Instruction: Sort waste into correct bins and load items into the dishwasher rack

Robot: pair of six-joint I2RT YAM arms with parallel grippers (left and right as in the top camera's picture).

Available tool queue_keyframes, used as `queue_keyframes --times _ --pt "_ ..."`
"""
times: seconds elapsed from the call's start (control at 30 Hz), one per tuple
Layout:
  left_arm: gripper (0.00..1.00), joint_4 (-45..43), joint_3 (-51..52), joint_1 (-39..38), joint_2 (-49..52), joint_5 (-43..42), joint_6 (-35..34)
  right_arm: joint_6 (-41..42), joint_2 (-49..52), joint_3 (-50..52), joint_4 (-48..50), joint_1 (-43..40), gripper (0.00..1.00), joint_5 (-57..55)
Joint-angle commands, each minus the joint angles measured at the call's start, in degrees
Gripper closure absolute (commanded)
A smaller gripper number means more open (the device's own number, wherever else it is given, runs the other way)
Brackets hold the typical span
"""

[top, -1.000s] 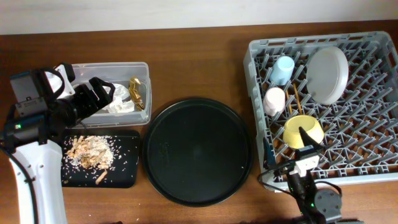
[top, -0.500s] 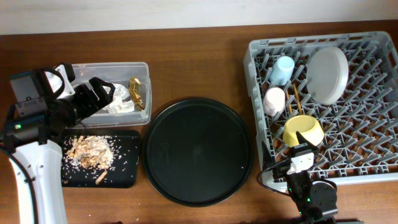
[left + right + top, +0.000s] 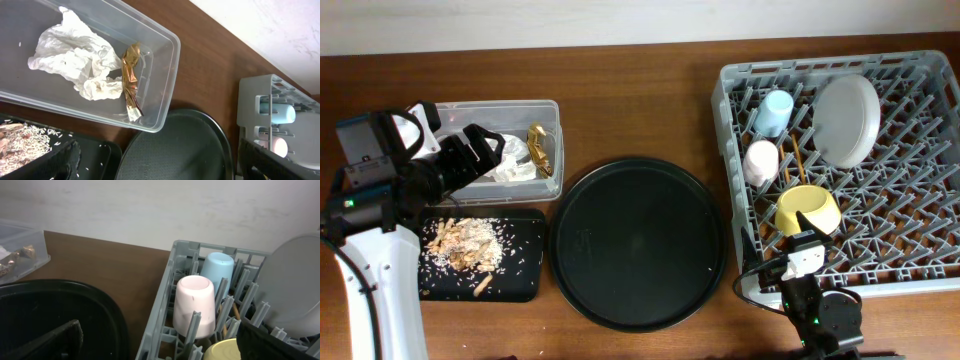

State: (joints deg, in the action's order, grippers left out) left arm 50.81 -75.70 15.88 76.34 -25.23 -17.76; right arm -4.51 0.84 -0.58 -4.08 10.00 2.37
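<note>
Both my jaws hung released, empty. The crumpled white tissue (image 3: 75, 55) and shiny gold wrapper (image 3: 130, 75) lay in the clear plastic tub (image 3: 166, 80); the yellow bowl (image 3: 808, 208) sat in the grey pegged plastic rack (image 3: 840, 63). Sorting looked finished: I judged it best to back off high, clear of pegs.

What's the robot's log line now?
tissue, wrapper in tub | scraps in tray | pink cup, blue cup, plate, bowl in rack | left gripper, right gripper open
</note>
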Motion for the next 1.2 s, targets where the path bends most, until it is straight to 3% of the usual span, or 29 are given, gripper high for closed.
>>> queue_keyframes --times 0.0,0.17,0.4,0.57,0.67,0.9,1.03,1.17 --pt "0.01 -0.11 -0.66 0.07 -0.52 0.24 -0.17 0.52 -0.63 0.26 -0.31 0.11 0.01 -0.7" --pt "0.01 -0.13 0.39 -4.48 -7.96 0.31 -0.15 0.52 -0.63 0.26 -0.31 0.11 0.01 -0.7" --pt "0.01 0.66 4.13 -18.08 -26.6 18.91 -0.15 0.52 -0.63 0.26 -0.31 0.11 0.01 -0.7" --pt "0.01 -2.6 14.67 -19.08 -40.02 26.32 -0.17 0.52 -0.63 0.26 -0.31 0.11 0.01 -0.7" --pt "0.01 -11.56 23.98 -19.08 -48.59 27.87 -0.17 0.52 -0.63 0.26 -0.28 0.11 0.01 -0.7" --pt "0.01 -44.37 49.77 -18.88 -65.61 26.43 -0.17 0.52 -0.63 0.26 -0.28 0.11 0.01 -0.7" --pt "0.01 -54.75 60.96 -16.87 -70.6 22.8 -0.15 0.52 -0.63 0.26 -0.31 0.11 0.01 -0.7" --pt "0.01 -57.09 68.0 -13.97 -74.73 20.04 -0.17 0.52 -0.63 0.26 -0.31 0.11 0.01 -0.7"
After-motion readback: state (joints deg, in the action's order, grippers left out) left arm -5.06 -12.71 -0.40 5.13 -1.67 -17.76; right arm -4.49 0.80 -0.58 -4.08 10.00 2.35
